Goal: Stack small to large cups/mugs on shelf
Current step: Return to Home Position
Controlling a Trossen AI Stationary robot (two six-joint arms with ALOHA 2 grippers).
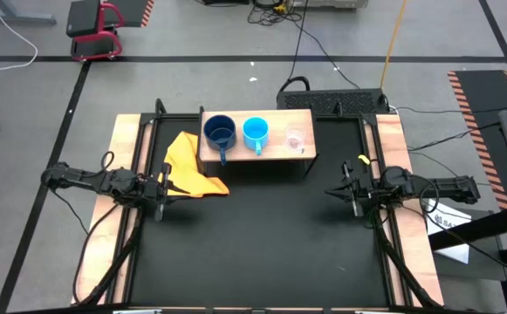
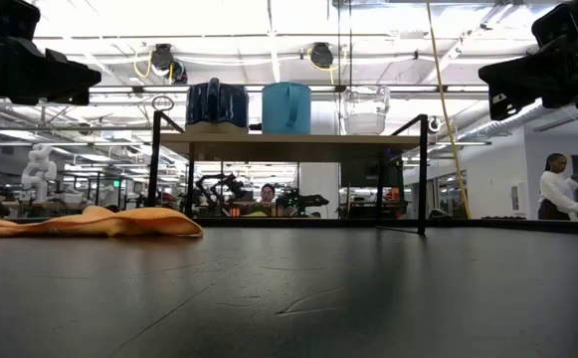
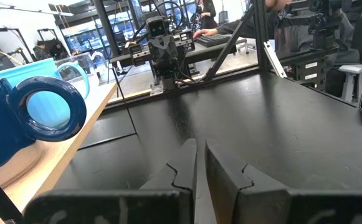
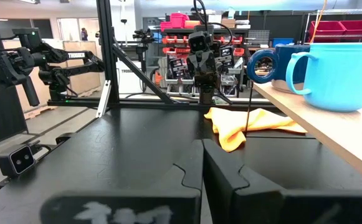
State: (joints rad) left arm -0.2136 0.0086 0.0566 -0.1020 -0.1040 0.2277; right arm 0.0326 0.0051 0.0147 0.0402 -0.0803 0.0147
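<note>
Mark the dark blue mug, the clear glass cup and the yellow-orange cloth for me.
dark blue mug [image 1: 220, 133]: high view, inside its open mouth.
clear glass cup [image 2: 365, 114]: low view, on its side wall.
yellow-orange cloth [image 1: 188, 170]: high view, middle of the fabric.

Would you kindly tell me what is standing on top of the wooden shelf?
On the shelf stand a dark blue mug, a light blue mug and a clear glass cup, upright in a row. The shelf surface beneath each is covered.
</note>
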